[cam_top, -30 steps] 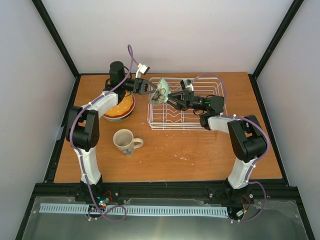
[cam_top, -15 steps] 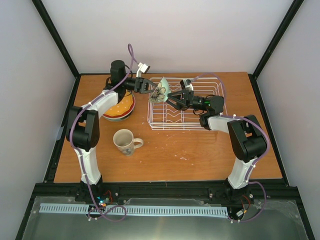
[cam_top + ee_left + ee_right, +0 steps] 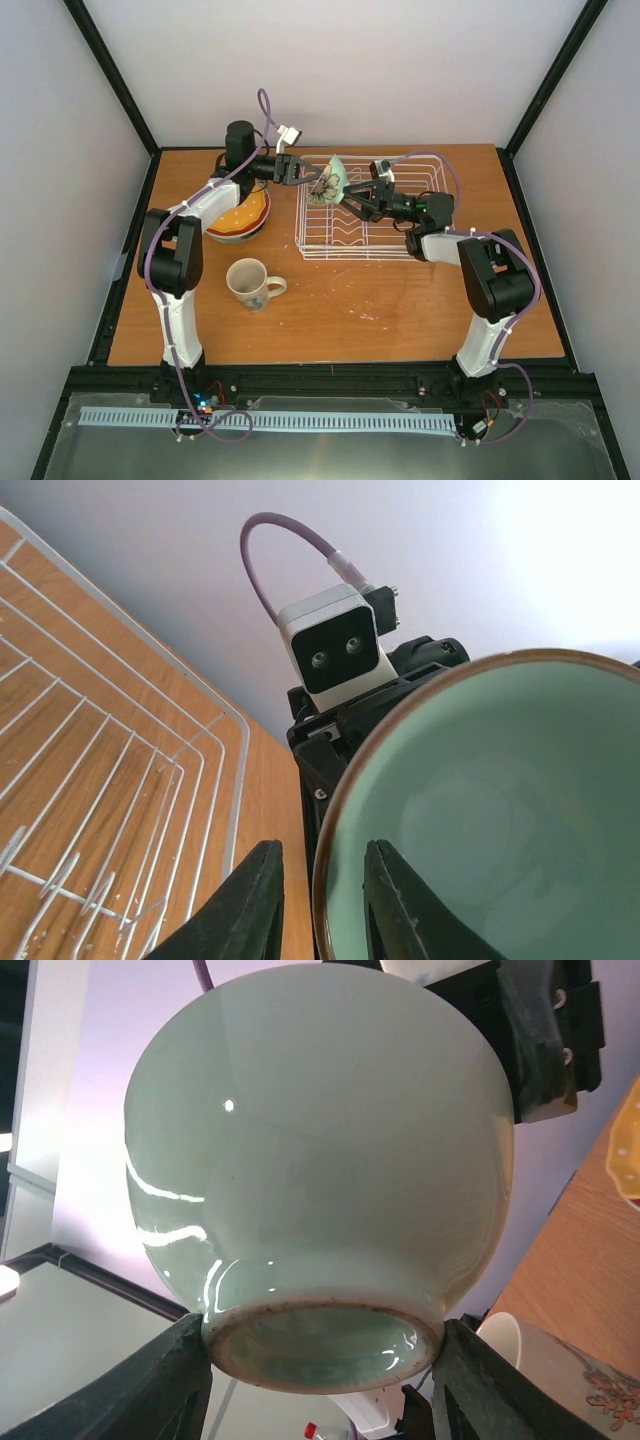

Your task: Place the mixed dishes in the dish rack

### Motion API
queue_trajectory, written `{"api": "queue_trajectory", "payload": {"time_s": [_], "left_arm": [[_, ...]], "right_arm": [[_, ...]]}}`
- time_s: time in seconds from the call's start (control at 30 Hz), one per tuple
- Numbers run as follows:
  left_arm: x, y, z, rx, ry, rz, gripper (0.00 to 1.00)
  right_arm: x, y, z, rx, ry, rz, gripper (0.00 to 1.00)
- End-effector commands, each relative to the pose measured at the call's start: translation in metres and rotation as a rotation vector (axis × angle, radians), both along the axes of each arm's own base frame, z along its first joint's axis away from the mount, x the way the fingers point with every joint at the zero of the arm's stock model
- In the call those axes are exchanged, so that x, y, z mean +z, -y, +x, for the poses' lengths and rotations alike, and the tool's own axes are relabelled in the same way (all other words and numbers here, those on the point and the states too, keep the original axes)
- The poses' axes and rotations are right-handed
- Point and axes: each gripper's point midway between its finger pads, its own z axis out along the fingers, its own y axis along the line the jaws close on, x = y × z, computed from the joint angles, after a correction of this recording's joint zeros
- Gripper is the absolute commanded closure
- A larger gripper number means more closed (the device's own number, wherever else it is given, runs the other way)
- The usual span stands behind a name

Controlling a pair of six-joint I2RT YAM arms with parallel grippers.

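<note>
No lettering is legible anywhere; the picture on the cream mug (image 3: 248, 281) is too small to make out. The small teal bowl (image 3: 330, 180) hangs tilted over the far-left part of the dish rack (image 3: 380, 235), just inside its left edge. The left gripper (image 3: 308, 176) is open around its brown rim, one finger (image 3: 250, 900) outside and one inside. The right gripper (image 3: 350, 198) presses both sides of the foot (image 3: 325, 1345). Only the left wrist view shows the teal interior and the other arm's camera (image 3: 335, 652) behind it; the right wrist view shows the pale glossy underside. The mug stands upright on the table (image 3: 400, 310), well apart from the rack, near the orange-yellow scalloped plate (image 3: 245, 215)
</note>
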Motion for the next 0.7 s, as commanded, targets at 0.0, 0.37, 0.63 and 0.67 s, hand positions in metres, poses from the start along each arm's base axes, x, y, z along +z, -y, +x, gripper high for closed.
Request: {"api": "queue_trajectory", "payload": {"time_s": [0.0,0.37,0.63,0.67], "left_arm": [[0.005,0.003,0.009,0.017,0.043,-0.005,0.76],[-0.002,0.005,0.016,0.023,0.03,-0.001,0.67],[-0.004,0.007,0.023,0.034,0.028,0.01,0.65],[-0.004,0.007,0.024,0.039,0.033,0.013,0.64]], "right_arm": [[0.027,0.016,-0.012,-0.045,0.205,0.065,0.97],[0.021,0.02,-0.011,-0.048,0.201,0.051,0.97],[0.013,0.03,-0.007,-0.071,0.185,0.035,0.97],[0.013,0.03,-0.007,-0.069,0.186,0.033,0.97]]}}
